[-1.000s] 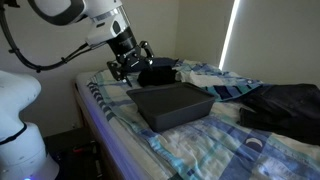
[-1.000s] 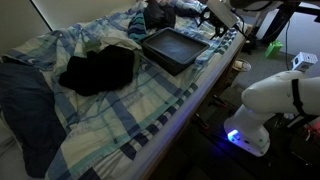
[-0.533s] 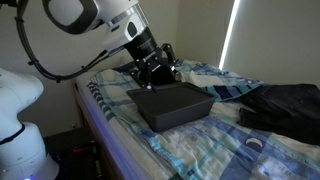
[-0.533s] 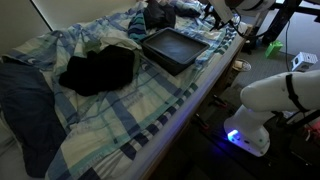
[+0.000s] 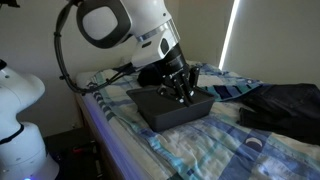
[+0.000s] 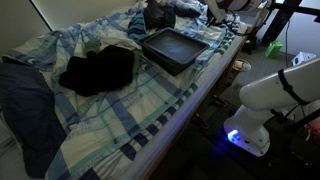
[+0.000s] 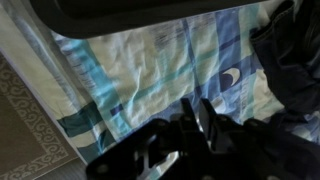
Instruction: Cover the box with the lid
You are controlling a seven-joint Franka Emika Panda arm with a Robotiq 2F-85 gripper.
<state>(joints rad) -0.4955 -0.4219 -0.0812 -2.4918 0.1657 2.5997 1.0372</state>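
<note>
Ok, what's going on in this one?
A Franka arm is working over a bed with a plaid bedcover. Its gripper hangs over the bed beside a dark grey plastic box, which is covered. The gripper looks empty, and its jaws are nearly shut. A dark cloth bundle lies further along the bed.

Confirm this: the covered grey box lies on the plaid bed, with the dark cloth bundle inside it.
No: the dark cloth bundle lies on the plaid bed beside the covered grey box, not inside it, as an exterior view shows.
</note>
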